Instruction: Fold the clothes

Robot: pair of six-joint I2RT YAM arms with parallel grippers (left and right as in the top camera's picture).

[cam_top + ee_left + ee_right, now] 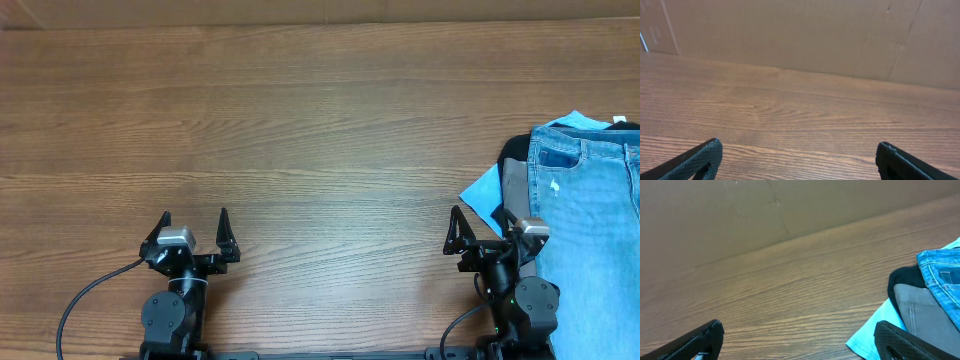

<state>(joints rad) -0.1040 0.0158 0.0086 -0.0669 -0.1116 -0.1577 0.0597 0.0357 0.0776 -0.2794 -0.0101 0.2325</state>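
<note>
light-blue jeans (592,230) lay at the wooden worktop's (300,120) right edge, atop grey trousers (513,190) and a black garment (514,148). the left gripper (194,216) and right gripper (482,222) sat near the front edge, fingers spread apart, holding nothing.

The left arm (172,312) is folded low at the near edge, and the right arm (527,303) is folded in the same way on the other side, well apart from it. Both wrists point forward, away from the bases. The left gripper (194,216) has its jaws spread wide and nothing is between them; in the left wrist view only the two dark fingertips (700,159) show at the bottom corners. The right gripper (481,220) also has its jaws wide apart and holds nothing.
</note>
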